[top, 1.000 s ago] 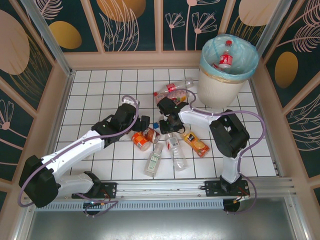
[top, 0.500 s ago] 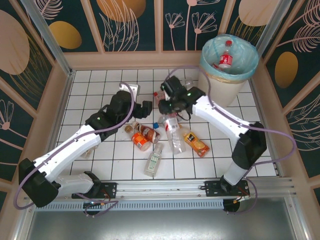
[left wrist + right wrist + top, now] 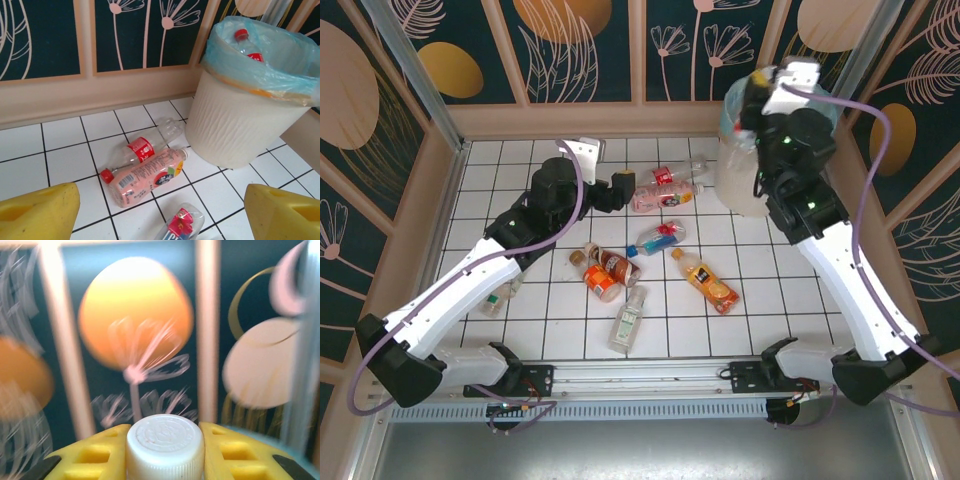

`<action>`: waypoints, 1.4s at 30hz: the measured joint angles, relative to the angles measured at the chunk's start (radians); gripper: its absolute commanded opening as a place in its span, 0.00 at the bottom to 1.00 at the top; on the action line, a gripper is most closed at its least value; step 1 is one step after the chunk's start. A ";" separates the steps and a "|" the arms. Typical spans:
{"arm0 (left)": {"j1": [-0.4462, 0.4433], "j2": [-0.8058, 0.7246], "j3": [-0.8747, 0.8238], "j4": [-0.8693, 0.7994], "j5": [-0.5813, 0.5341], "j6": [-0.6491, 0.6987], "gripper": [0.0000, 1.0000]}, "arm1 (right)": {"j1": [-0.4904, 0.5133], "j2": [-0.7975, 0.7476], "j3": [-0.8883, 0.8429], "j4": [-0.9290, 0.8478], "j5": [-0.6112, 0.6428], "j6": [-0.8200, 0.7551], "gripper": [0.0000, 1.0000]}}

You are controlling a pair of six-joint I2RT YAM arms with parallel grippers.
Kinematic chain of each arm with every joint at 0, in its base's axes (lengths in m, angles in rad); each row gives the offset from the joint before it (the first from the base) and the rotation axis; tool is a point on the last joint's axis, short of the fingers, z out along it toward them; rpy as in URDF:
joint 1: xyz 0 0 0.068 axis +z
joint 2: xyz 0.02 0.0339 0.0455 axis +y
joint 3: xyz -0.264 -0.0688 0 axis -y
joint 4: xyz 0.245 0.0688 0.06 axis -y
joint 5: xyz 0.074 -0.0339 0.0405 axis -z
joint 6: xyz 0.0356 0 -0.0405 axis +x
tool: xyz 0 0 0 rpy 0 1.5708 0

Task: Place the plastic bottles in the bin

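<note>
Grips white-capped bottle [image 3: 165, 437] narrowly in right tool [image 3: 165, 460], high over bin [image 3: 745, 180] at far right, apparently for drop. Spreads left tool [image 3: 161, 212] wide above pink bottle [image 3: 150, 175] left of bin, likely next pick. Leaves other bottles [image 3: 705, 282] scattered mid-worktop [image 3: 520, 160].

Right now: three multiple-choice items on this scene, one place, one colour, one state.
1. Where is the right claw? A above the bin; B low, left of the bin; C parked by its own base.
2. Colour of the cap it grips? A red; B white; C green.
3. Left claw? A open, empty; B shut, empty; C shut on the bin's rim.
Key: A, the top view puts it over the bin's mouth; B, a white cap sits clamped in the claw; A, its jaws stand wide with nothing held.
</note>
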 measured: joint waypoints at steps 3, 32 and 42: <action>0.000 -0.003 -0.016 0.009 0.008 -0.008 0.85 | -0.077 0.038 -0.052 0.206 0.048 -0.066 0.00; 0.000 -0.017 -0.111 0.044 0.018 -0.024 0.86 | -0.227 0.303 -0.221 0.551 0.069 -0.188 0.00; 0.000 -0.016 -0.127 0.054 0.022 -0.025 0.86 | -0.160 0.301 -0.262 0.483 0.095 -0.103 0.00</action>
